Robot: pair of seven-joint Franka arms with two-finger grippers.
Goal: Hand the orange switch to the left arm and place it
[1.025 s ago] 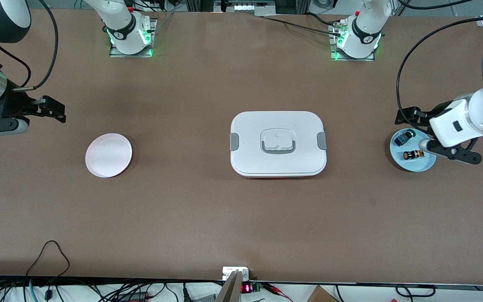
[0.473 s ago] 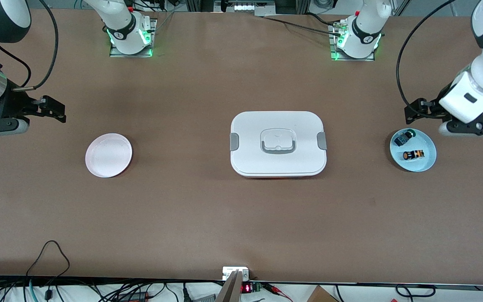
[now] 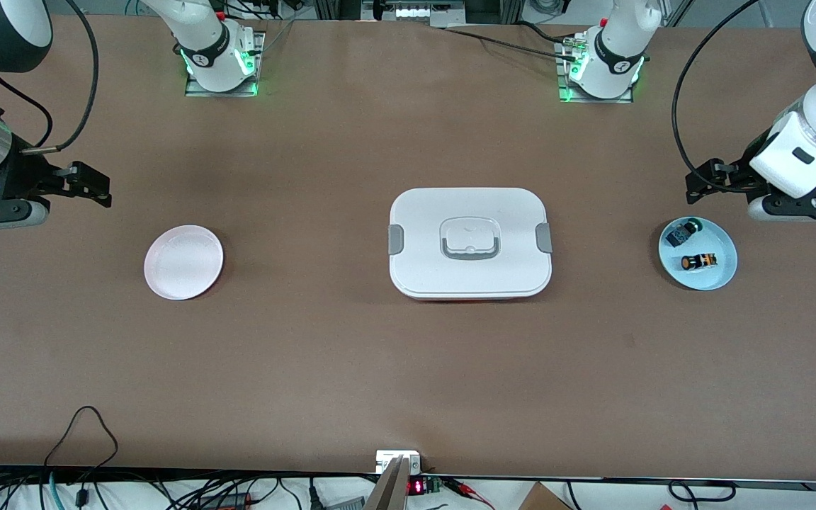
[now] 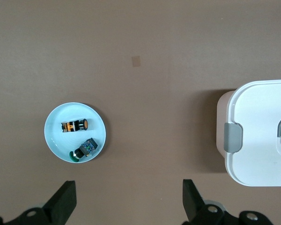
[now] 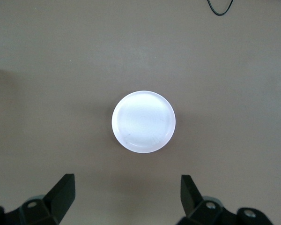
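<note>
The orange switch (image 3: 698, 261) lies on its side in a light blue plate (image 3: 718, 278) toward the left arm's end of the table. It also shows in the left wrist view (image 4: 75, 126), on the same plate (image 4: 56, 137). My left gripper (image 3: 797, 207) hangs open and empty in the air over the table just beside the plate (image 4: 129, 204). My right gripper (image 3: 1, 209) waits open and empty at the right arm's end of the table (image 5: 126, 197). The white box (image 3: 469, 242) stands shut at the table's middle, apart from both grippers.
A small black-and-blue part with a green cap (image 3: 683, 232) lies beside the switch in the blue plate. An empty pale pink plate (image 3: 183, 262) sits toward the right arm's end, seen below the right gripper (image 5: 143, 122). The box's edge (image 4: 262, 126) shows in the left wrist view.
My left gripper has lifted from over the blue plate and drawn back toward the robots' bases, empty. The switch stays in the plate. The right arm has not moved.
</note>
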